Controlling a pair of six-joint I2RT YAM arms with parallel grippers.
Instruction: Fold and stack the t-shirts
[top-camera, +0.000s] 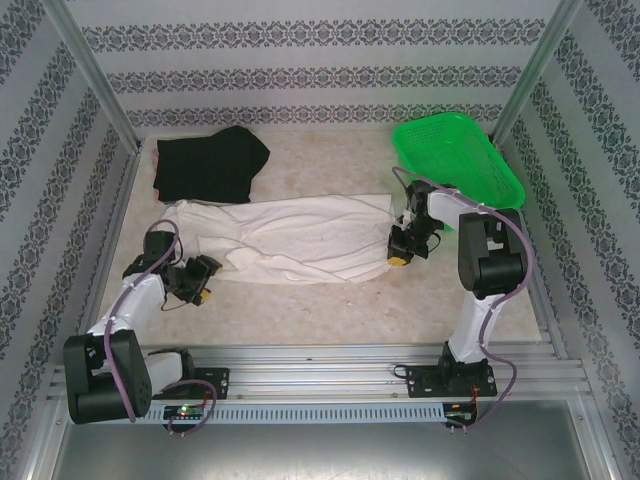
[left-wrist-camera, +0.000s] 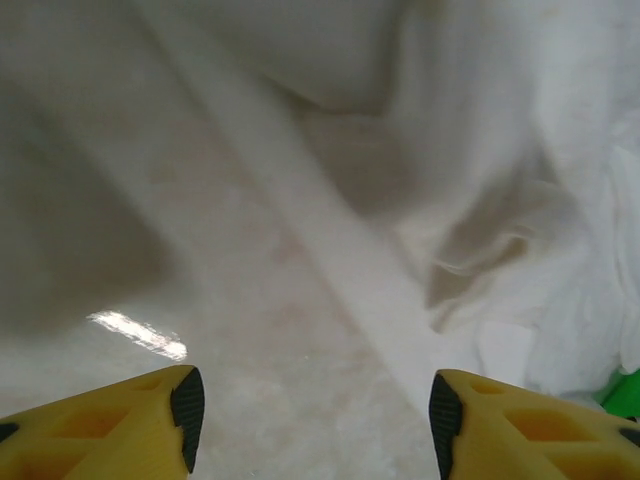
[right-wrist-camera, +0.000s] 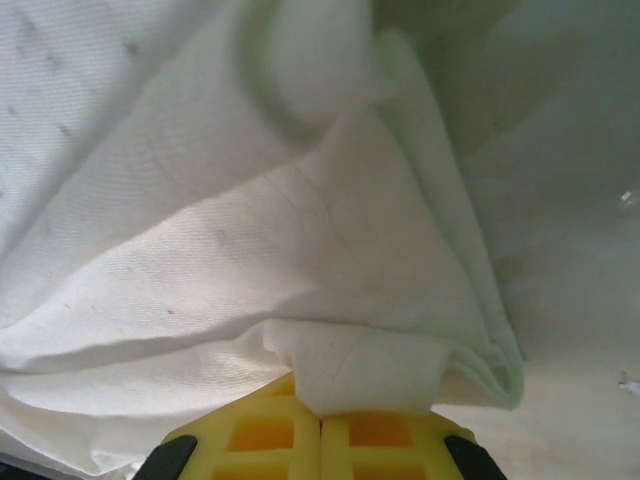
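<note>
Cream t-shirt (top-camera: 290, 235) and black t-shirt (top-camera: 210, 165) lie outside the green basket (top-camera: 452, 150).

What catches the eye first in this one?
A crumpled cream-white t-shirt sprawls across mid-table, its right edge pinched in the right fingers. The left fingers stand open by its left end. A black t-shirt lies in the far-left corner, a green basket far right.

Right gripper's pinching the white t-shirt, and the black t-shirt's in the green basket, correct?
No: the black t-shirt lies on the table, far left, outside the green basket, as the top view shows. The right gripper does pinch the white t-shirt.
</note>
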